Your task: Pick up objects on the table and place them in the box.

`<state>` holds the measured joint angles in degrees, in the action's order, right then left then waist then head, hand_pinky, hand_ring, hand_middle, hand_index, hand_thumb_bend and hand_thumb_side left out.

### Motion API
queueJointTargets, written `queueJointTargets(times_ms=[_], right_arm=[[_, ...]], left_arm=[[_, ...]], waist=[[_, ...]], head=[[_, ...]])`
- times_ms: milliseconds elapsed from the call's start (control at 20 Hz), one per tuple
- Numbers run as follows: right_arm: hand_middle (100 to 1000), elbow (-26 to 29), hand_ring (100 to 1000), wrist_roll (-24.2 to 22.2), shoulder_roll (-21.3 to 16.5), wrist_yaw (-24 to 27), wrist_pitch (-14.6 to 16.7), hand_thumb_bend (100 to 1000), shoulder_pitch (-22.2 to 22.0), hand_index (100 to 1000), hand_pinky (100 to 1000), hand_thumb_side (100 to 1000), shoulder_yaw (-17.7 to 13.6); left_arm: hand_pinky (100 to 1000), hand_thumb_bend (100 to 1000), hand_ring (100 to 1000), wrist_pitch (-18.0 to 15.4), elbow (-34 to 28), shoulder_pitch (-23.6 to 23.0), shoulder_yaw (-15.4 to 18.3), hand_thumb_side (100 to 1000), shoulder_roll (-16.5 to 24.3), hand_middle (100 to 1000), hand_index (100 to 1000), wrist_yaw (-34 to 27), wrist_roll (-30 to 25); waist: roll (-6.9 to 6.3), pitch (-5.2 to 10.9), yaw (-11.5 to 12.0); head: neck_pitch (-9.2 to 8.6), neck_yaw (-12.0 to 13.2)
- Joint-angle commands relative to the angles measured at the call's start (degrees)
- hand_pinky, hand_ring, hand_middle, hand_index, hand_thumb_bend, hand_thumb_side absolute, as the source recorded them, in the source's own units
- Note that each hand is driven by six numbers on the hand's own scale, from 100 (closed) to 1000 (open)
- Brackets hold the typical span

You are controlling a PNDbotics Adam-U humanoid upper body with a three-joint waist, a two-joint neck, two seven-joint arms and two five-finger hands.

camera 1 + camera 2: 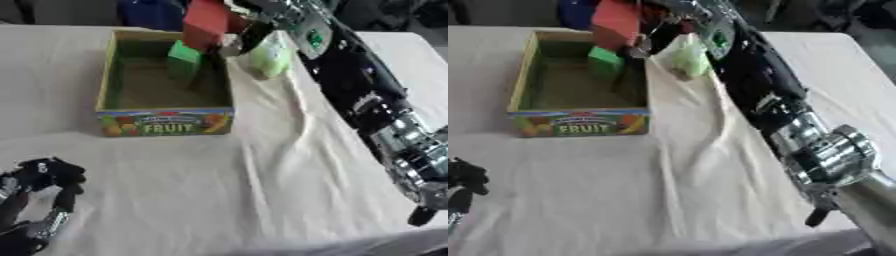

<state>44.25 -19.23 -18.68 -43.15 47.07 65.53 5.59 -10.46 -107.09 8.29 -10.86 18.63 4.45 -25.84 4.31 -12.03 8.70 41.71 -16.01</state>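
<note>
A cardboard box (164, 122) marked FRUIT stands open on the cloth at upper left. A green block (182, 56) leans inside it near the far right corner. My right hand (248, 31) reaches in from the right over the box's far right corner, its fingers curled round a red block (206, 22) held above the rim. A pale green bag-like object (270, 56) lies on the cloth just right of the box, under the right arm. My left hand (44, 182) hovers at the lower left, fingers curled, nothing in it.
The right arm (376, 110) crosses the table's right side diagonally. A blue object (149, 11) stands behind the box at the far edge. The cream tablecloth (227, 185) is wrinkled in front of the box.
</note>
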Motion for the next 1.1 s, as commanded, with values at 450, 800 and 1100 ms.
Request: queueJointTargets(times_ms=[450,800,1100], right_arm=[[725,-6.1,605,3.8,3.3,-17.1,4.9,427,0.2,869,596,666,-2.0],[874,-6.7,693,10.2,3.2,-23.2,4.9,528,0.0,945,648,823,-1.6],[906,-5.4,711,13.4,2.4,-24.0,4.9,550,0.8,970,662,853,-0.4]], left_arm=[[592,100,563,0.1,-1.1,1.6,-0.7,385,0.1,581,740,-1.0,-1.1],[592,100,564,0.1,-1.0,1.6,-0.7,384,0.1,581,740,-0.9,-1.1],[591,100,565,0.1,-0.9,1.5,-0.7,384,0.2,581,741,-0.7,-1.0]], waist=[[-0.4,0.58,1.4],[-0.3,0.49,0.9],[-0.26,0.55,0.5]], head=[[-0.62,-1.3],[-0.62,-1.1],[-0.72,-1.1]])
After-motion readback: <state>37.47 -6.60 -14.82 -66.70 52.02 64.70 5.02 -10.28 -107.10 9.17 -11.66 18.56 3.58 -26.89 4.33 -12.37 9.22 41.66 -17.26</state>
